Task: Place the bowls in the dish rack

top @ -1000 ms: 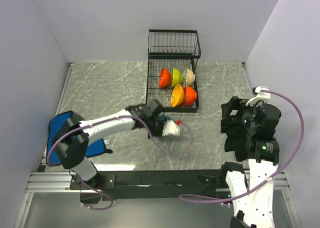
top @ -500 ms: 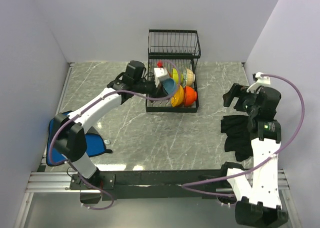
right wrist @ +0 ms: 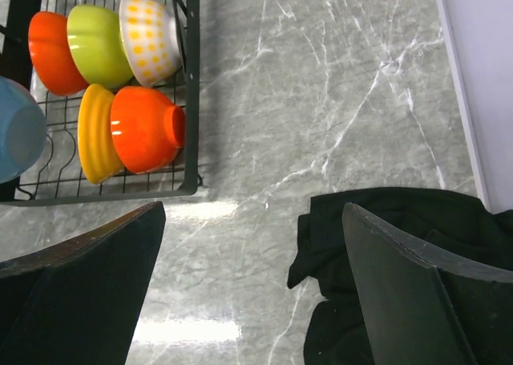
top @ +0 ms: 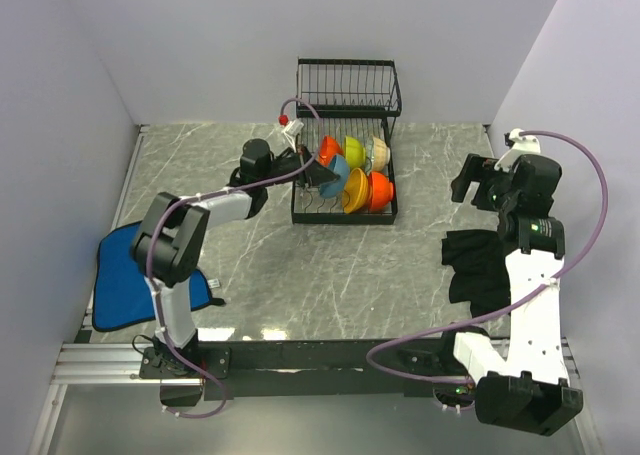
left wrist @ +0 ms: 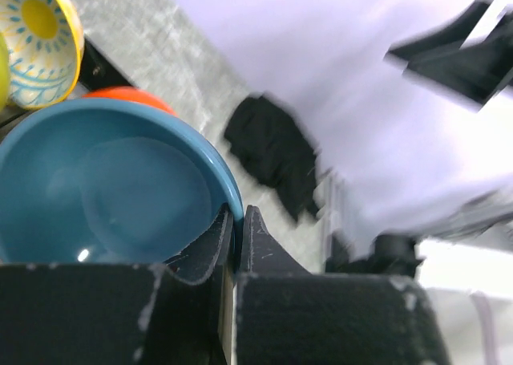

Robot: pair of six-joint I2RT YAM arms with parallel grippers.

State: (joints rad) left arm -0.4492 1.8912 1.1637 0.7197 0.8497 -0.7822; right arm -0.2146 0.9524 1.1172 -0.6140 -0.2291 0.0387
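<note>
At upper centre, we pinch the blue bowl (top: 335, 177) by its rim with the left tool (left wrist: 238, 221) over the dish rack (top: 348, 87); our right tool (right wrist: 252, 216) gapes wide.

The left arm (top: 215, 203) is reaching far forward, its jaws clamping the blue bowl (left wrist: 104, 188) by its rim. The right arm (top: 530, 275) is standing raised, jaws spread wide.

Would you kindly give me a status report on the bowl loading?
Left gripper shut on rim of glossy blue bowl, at black wire dish rack. Right gripper open, empty. Nothing blocking.
</note>
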